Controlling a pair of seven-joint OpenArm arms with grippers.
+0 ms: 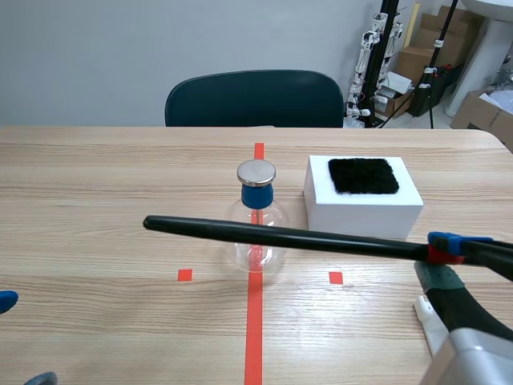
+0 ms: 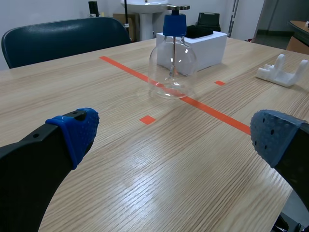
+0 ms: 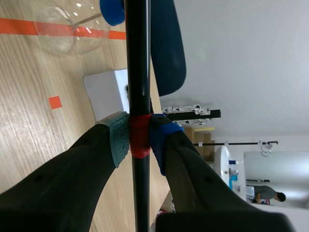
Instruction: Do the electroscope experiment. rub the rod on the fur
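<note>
Our right tool (image 1: 445,247) is clamped on the rod (image 1: 280,236). Its two pads press on a red band near one end of the black shaft. In the right wrist view the rod runs straight ahead between the fingers (image 3: 116,137), with the green pad on one side and the blue pad on the other.

In the scene view the rod lies nearly level above the counter (image 1: 96,208) and reaches from the right arm past the middle. It crosses in front of the electroscope (image 1: 256,195), and we cannot tell whether the two touch.

The electroscope is a clear round flask with a blue neck and a metal disc on top. It stands upright on the red line (image 1: 254,321).

The fur (image 1: 363,175) is a black patch lying flat on top of a white box (image 1: 361,212). The box sits just beside the electroscope on the right arm's side. The rod is on the near side of the box and is not on the fur.

Our left tool (image 2: 176,133) is spread wide with nothing between its blue pads. It is low over the counter and well short of the electroscope.

A small white stand (image 1: 425,317) rests on the counter under the right arm. A dark chair (image 1: 253,98) stands at the far edge.
</note>
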